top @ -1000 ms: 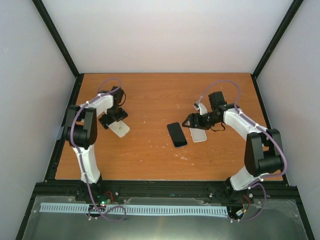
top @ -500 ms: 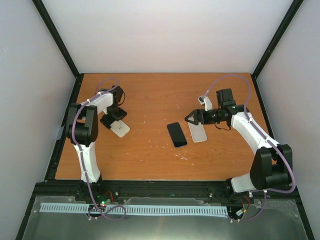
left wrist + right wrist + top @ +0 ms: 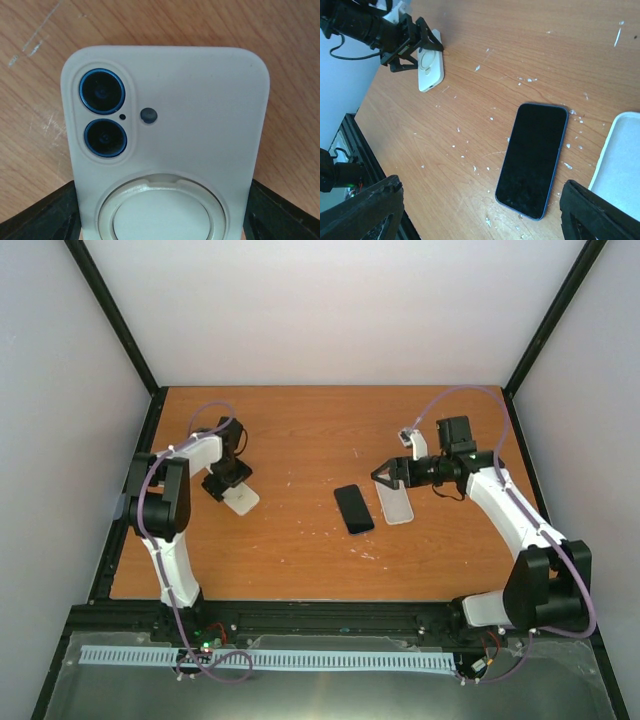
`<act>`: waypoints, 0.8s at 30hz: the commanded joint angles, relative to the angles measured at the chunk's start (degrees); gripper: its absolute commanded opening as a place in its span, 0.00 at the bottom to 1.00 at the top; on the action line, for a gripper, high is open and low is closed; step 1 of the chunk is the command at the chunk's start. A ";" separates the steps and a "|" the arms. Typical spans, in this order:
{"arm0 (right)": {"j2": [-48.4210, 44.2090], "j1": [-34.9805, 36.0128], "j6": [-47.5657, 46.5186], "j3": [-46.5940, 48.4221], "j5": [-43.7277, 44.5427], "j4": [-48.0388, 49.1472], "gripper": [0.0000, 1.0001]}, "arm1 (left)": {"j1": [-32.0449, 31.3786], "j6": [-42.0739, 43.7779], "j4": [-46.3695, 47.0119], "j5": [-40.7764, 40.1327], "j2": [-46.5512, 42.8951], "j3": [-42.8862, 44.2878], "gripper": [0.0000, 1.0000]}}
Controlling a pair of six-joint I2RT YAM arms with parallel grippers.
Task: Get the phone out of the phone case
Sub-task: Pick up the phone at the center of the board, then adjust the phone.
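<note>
A white phone case (image 3: pixel 165 125) with a phone inside lies back up at the table's left; two blue-ringed lenses (image 3: pixel 102 92) and a ring show. My left gripper (image 3: pixel 162 220) grips its lower end, with one black finger (image 3: pixel 45 215) against each long side. In the top view this cased phone (image 3: pixel 243 500) sits under the left gripper (image 3: pixel 226 478). A bare black phone (image 3: pixel 532 160) lies screen up mid-table, beside an empty white case (image 3: pixel 620 160). My right gripper (image 3: pixel 482 210) hovers open above them, holding nothing.
The orange wooden table (image 3: pixel 300 560) is flecked with white scuffs. Black frame posts (image 3: pixel 110 310) and white walls enclose it on three sides. The bare phone (image 3: pixel 353 508) and the empty case (image 3: pixel 397 502) lie side by side under the right gripper (image 3: pixel 384 476).
My right arm has risen off the empty case. The left gripper's fingers have narrowed around the cased phone.
</note>
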 commanded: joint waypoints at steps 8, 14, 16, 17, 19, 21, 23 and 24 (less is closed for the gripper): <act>-6.91 -4.43 -6.30 2.13 -7.66 0.70 0.84 | -9.71 20.40 13.34 -0.69 -17.46 -5.89 0.54; -6.27 -6.79 -10.97 1.84 -18.37 -0.34 0.81 | -11.42 30.21 53.14 33.56 -35.51 -20.28 0.44; -6.14 -6.81 -13.91 1.87 -23.93 -1.47 0.81 | -11.50 32.50 59.78 43.61 -35.35 -20.22 0.37; -6.22 -6.81 -14.88 1.74 -26.36 -1.53 0.80 | -11.50 33.70 61.93 48.43 -34.57 -19.68 0.36; -5.70 -6.81 -17.16 1.57 -32.00 -1.57 0.81 | -11.50 34.25 66.86 58.14 -32.89 -18.81 0.36; -4.47 -6.60 -18.98 1.83 -38.99 -2.52 0.81 | -11.55 31.83 73.19 67.75 -31.22 -17.78 0.38; -2.70 -5.86 -21.82 3.39 -43.37 -5.72 0.81 | -11.55 26.33 82.04 74.44 -30.17 -17.56 0.38; -1.62 -5.16 -24.96 5.01 -44.41 -9.05 0.81 | -11.58 22.72 87.47 76.91 -29.76 -17.70 0.39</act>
